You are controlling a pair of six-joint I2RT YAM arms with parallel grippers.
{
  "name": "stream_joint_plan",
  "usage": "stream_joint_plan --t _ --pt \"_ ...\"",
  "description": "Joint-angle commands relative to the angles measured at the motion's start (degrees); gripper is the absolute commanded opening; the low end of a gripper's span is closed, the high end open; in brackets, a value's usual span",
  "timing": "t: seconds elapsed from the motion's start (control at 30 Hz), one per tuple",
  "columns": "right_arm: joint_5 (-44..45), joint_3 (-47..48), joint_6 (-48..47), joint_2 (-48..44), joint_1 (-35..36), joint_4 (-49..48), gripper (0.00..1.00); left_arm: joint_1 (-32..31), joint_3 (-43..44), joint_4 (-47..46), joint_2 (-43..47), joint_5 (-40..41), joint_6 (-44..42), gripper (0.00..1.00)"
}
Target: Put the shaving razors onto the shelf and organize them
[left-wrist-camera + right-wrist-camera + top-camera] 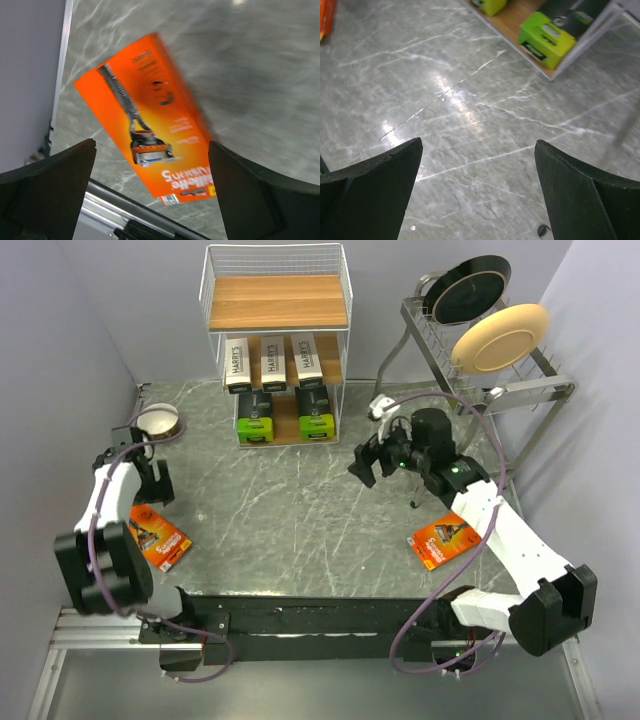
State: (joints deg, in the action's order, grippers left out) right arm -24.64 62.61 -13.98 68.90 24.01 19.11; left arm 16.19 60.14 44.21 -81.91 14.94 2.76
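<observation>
The white wire shelf (pixel 275 340) stands at the back. Three white HARRY'S boxes (pixel 273 362) lie on its middle tier and two black boxes with lime-green ends (pixel 256 420) on the bottom tier; both green ends show in the right wrist view (pixel 546 39). One flat orange razor pack (pixel 158 537) lies at the left front, below my open, empty left gripper (pixel 152 486); in the left wrist view the pack (pixel 150 120) lies between and beyond the fingers. A second orange pack (pixel 443 543) lies at the right front. My right gripper (pixel 366 462) is open and empty over bare table.
A grey metal dish rack (pixel 480 370) holding a black plate (pixel 466 288) and a tan plate (pixel 498 338) stands at the back right. A small round cream bowl (pixel 158 421) sits at the left, behind the left gripper. Walls close in on both sides.
</observation>
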Motion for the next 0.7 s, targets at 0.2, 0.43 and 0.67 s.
stream_joint_plan --t 0.2,0.43,0.67 --pt "-2.2 5.8 2.0 8.4 10.7 -5.0 1.0 16.1 1.2 0.7 -6.9 2.3 5.4 1.0" --pt "-0.9 12.4 6.8 17.4 12.8 -7.4 1.0 17.6 -1.3 -7.0 -11.7 -7.5 2.7 0.84" --pt "3.5 9.6 9.3 18.5 14.7 -9.1 1.0 17.2 -0.1 -9.0 -18.7 -14.4 1.5 0.59"
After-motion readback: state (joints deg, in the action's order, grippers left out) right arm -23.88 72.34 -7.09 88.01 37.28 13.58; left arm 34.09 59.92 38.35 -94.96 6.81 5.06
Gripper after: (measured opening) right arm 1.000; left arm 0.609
